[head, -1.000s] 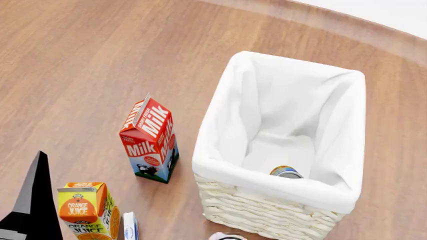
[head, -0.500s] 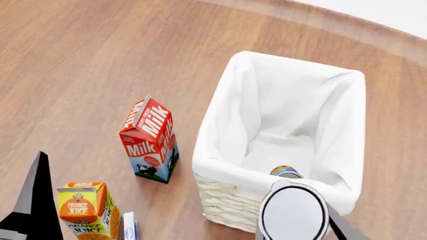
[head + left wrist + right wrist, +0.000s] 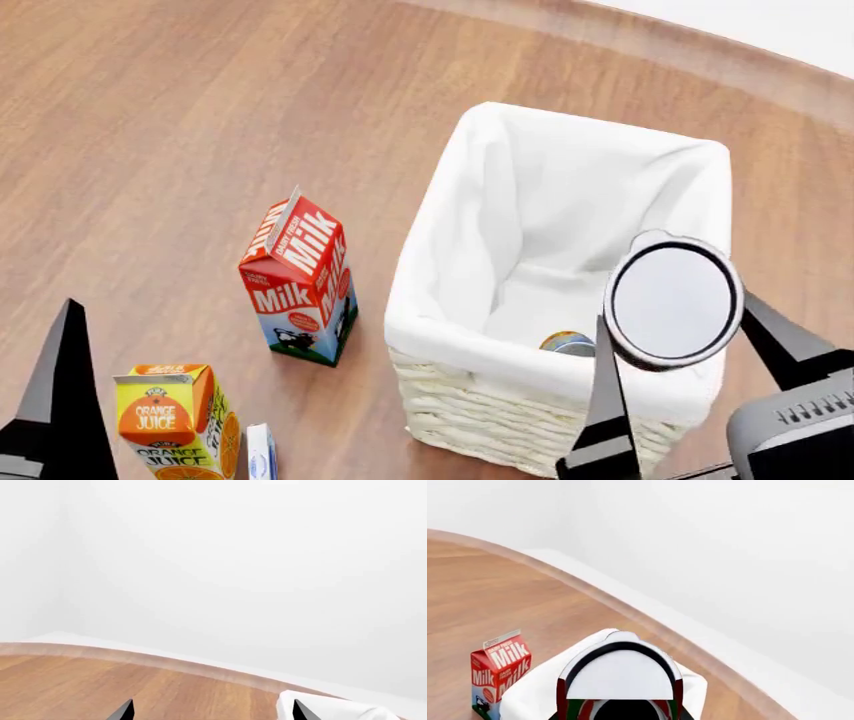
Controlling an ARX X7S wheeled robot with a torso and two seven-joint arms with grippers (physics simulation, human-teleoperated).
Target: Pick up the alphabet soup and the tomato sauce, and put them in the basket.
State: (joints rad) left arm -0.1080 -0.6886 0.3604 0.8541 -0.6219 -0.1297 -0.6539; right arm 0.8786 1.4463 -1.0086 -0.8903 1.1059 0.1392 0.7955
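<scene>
We are holding the tomato sauce (image 3: 671,300) in our right gripper (image 3: 681,375), its two dark fingers (image 3: 603,420) standing either side of the can and closed against it; the can is showing a flat silver top in the head view, and in the right wrist view a red side with a green band and a white patch (image 3: 619,680); it is hanging over the basket (image 3: 534,425), at about 4 o'clock of the opening. The basket is looking tall and cream-white, woven, with white cloth folded over its rim; inside, at the bottom near 6 o'clock, the alphabet soup (image 3: 571,344) is lying, only a sliver of blue and orange showing. We are counting two cans, one basket, two cartons. The milk carton (image 3: 299,280), at 9 o'clock of the basket, is reading "Milk" in white on red; the juice carton (image 3: 174,420), at 8 o'clock, is reading "ORANGE JUICE". Our left gripper (image 3: 210,711) is showing only two dark fingertips, apart with nothing between them.
</scene>
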